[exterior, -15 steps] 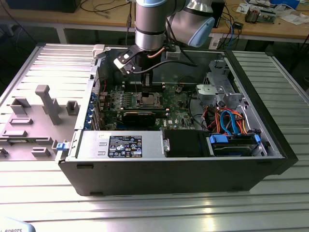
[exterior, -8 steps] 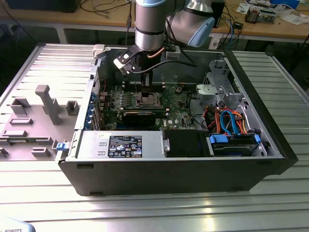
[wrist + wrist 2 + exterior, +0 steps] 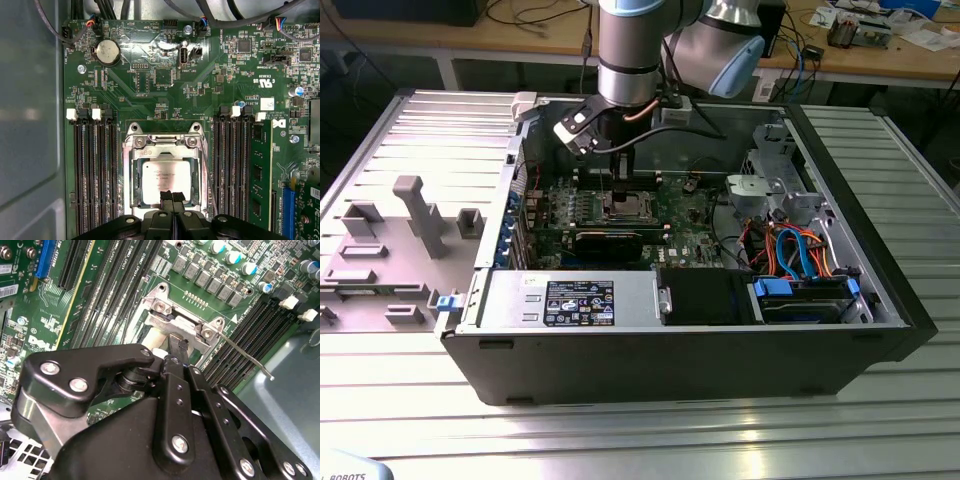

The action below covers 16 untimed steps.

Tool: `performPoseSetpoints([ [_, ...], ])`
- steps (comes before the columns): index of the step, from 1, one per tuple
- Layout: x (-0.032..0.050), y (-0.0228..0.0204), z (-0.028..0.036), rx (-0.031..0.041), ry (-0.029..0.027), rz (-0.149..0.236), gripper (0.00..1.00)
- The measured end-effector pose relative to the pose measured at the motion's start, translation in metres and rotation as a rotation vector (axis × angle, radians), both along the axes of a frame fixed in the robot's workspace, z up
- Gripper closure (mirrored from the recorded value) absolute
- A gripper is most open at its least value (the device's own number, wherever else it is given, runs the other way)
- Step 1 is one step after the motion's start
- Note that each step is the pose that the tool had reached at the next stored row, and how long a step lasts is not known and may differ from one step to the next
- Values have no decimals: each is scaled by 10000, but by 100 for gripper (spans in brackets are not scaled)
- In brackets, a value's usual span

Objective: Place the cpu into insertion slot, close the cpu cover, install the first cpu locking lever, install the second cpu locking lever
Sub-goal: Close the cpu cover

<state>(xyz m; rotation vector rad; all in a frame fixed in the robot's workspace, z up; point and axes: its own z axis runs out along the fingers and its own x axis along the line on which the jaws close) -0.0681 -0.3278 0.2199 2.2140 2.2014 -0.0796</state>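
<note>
**Supervisor:** Report the gripper's condition.

**Operator:** In the first wrist view I read the gripper (image 3: pixel 172 196) as closed. Its fingertips are pressed together with nothing between them. The tips sit over the edge of the chip (image 3: pixel 166 177) that is nearest the gripper body.

**Supervisor:** Where is the chip?

**Operator:** It is seated flat in the socket (image 3: pixel 164 136), metal top upward. The cover (image 3: pixel 135 180) appears to lie down around it, and the chip shows through its window. I cannot tell whether the cover is fully down.

**Supervisor:** And the levers?

**Operator:** In the second wrist view one lever (image 3: pixel 245 351) stands free, angled up off the green board (image 3: pixel 47 322) and not hooked. I cannot make out the other one.

**Supervisor:** Which step is in hand?

**Operator:** My judgement is that placement is done. The work now stands between closing the cover and fitting the first lever.

**Supervisor:** What does the move from here call for?

**Operator:** As I judge it:
1. Keep contact on the metal frame or the lever wire, never on the chip top.
2. Use short, slow travel, because the memory slots (image 3: pixel 95 170) run close on both sides of the socket.
3. Mind clearance, because in the exterior view the arm reaches down inside the open computer case (image 3: pixel 670 365).
</note>
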Motion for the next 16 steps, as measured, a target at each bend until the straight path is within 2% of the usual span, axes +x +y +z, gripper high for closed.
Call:
performPoseSetpoints([
  [11, -25, 0, -12, 1, -1, -2, 89],
  [14, -52, 0, -36, 1, 3, 6, 89],
  [16, -74, 0, -60, 0, 26, 23, 89],
])
